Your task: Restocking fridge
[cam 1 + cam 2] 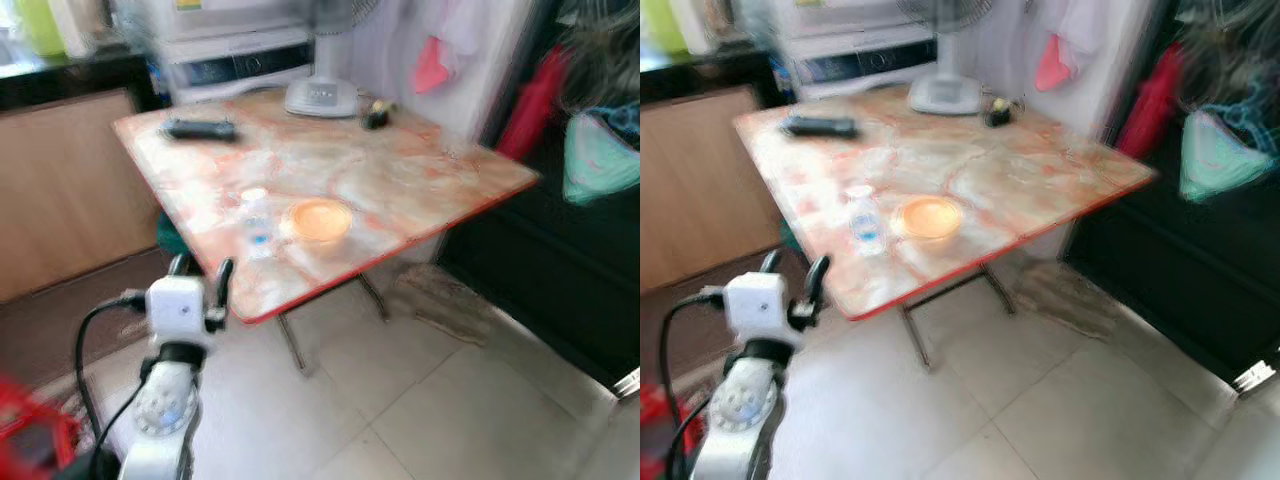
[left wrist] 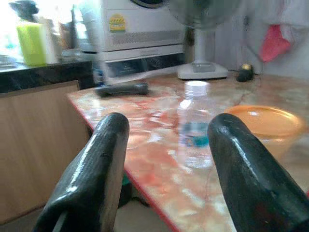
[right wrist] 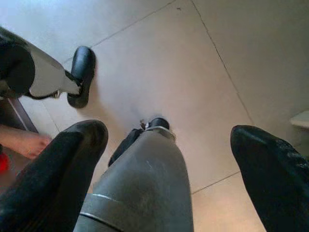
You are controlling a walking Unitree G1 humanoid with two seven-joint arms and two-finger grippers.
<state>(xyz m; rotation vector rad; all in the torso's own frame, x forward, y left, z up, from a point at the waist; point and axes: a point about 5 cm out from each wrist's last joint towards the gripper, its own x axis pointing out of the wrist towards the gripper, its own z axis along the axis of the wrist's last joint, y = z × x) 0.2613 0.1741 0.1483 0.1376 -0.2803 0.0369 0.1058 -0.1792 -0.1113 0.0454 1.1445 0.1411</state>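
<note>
Your left gripper (image 2: 166,179) hangs spread and empty just off the near edge of the table (image 1: 420,170), and the water bottle (image 2: 194,124) stands upright straight ahead at twelve o'clock, framed between the fingers but apart from them. The orange bowl (image 2: 264,123) sits beside it at about two o'clock. Your right gripper (image 3: 169,174) is spread too, hanging idle over the floor, so the left arm looks nearer, blur allowing.
</note>
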